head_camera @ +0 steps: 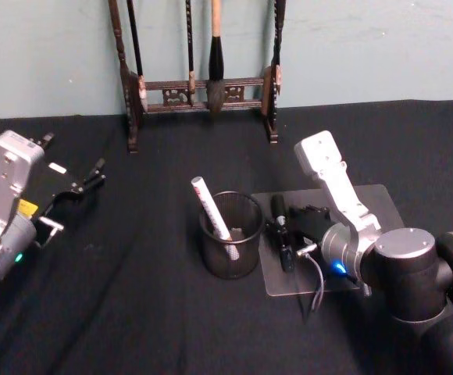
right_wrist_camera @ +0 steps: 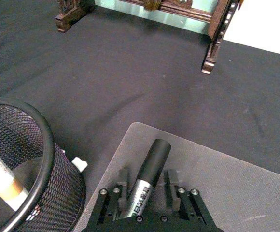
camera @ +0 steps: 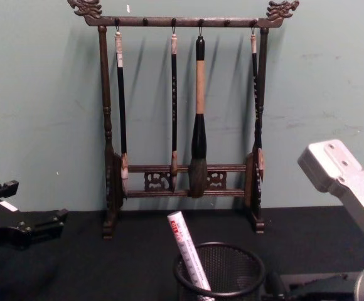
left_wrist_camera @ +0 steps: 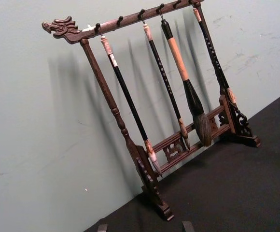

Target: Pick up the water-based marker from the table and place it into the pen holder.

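Observation:
A black water-based marker (right_wrist_camera: 148,178) with a grey label lies on a grey mat (right_wrist_camera: 227,183) on the black table (head_camera: 133,312). My right gripper (right_wrist_camera: 147,189) is lowered over it and closing. One finger stands on each side of the barrel with a thin gap. In the head view the same marker (head_camera: 280,226) lies just right of the pen holder (head_camera: 230,234), a black mesh cup. A white marker (head_camera: 211,207) leans inside the cup. My left gripper (head_camera: 92,176) rests open at the table's left, holding nothing.
A tall dark wooden brush rack (head_camera: 203,86) with several hanging brushes stands at the back against the wall. The pen holder's rim (right_wrist_camera: 43,140) is close beside my right gripper. A cable (head_camera: 316,285) trails from the right wrist over the mat's front edge.

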